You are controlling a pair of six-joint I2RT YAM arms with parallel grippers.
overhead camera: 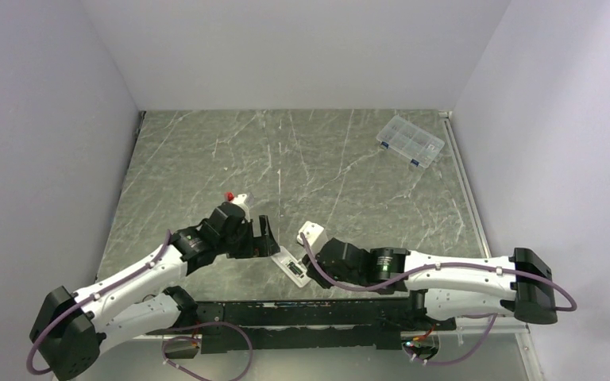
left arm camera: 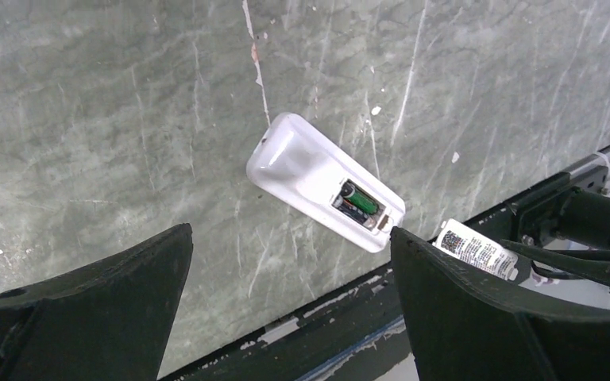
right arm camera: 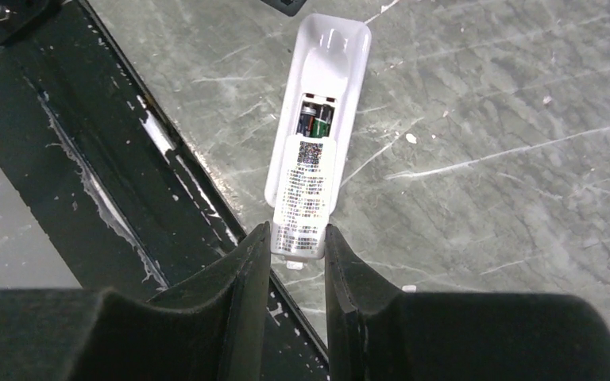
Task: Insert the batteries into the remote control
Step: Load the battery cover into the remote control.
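The white remote control [left arm camera: 306,171] lies back-up near the table's front edge, its battery bay uncovered. Two dark green batteries [left arm camera: 357,204] sit side by side in the bay, also seen in the right wrist view as batteries [right arm camera: 315,119] inside the remote control [right arm camera: 330,63]. My right gripper [right arm camera: 298,234] is shut on a white labelled battery cover [right arm camera: 306,186], holding it just over the remote's near end. My left gripper [left arm camera: 290,232] hangs open above the table, close to the remote, with nothing between its fingers. From above, the remote control [overhead camera: 291,265] lies between both grippers.
A clear compartmented plastic box [overhead camera: 410,141] stands at the far right of the marble table [overhead camera: 326,159]. The black rail [overhead camera: 310,313] carrying the arm bases runs along the front edge, right beside the remote. White walls close in three sides.
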